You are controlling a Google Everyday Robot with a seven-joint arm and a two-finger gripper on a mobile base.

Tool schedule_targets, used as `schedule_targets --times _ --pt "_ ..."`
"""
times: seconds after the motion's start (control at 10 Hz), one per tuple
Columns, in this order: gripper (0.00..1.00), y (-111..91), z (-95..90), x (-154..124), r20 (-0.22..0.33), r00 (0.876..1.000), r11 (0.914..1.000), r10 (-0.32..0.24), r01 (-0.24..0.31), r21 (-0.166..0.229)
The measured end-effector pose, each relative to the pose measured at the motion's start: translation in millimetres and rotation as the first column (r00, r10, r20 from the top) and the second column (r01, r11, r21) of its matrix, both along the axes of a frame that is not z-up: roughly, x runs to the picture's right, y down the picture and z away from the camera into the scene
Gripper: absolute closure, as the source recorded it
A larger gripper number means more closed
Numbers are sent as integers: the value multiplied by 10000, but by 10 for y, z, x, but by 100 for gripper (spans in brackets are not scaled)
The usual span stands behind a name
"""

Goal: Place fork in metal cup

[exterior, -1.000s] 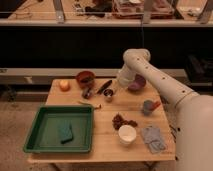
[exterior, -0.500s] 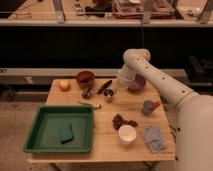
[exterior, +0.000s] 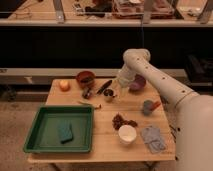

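The metal cup [exterior: 109,95] is small and shiny and stands on the wooden table [exterior: 105,145], just right of a thick black-handled utensil [exterior: 104,87]. My gripper [exterior: 119,86] hangs at the end of the white arm, pointing down, close above and a little right of the cup. I cannot make out the thin fork; it may be hidden at the gripper or at the cup. A pale thin utensil [exterior: 90,105] lies in front of the cup.
A green tray [exterior: 35,142] with a sponge [exterior: 65,133] fills the left front. Around it are a brown bowl [exterior: 85,77], an orange fruit [exterior: 64,85], a small dark object [exterior: 87,92], a purple bowl [exterior: 138,83], a blue-grey cup [exterior: 148,106], a white bowl [exterior: 127,134], a brown cluster [exterior: 122,120] and a grey cloth [exterior: 152,139].
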State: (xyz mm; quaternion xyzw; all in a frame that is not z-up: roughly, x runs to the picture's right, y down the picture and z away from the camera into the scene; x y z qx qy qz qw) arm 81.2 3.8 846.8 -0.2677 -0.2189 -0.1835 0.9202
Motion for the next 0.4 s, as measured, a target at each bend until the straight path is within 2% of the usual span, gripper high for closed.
schedule_targets --times 0.2,0.4 --pt "36 -88 -99 -1 5 10000 10000 -6 6 9" --pt "36 -276 -319 5 4 10000 10000 -7 7 13"
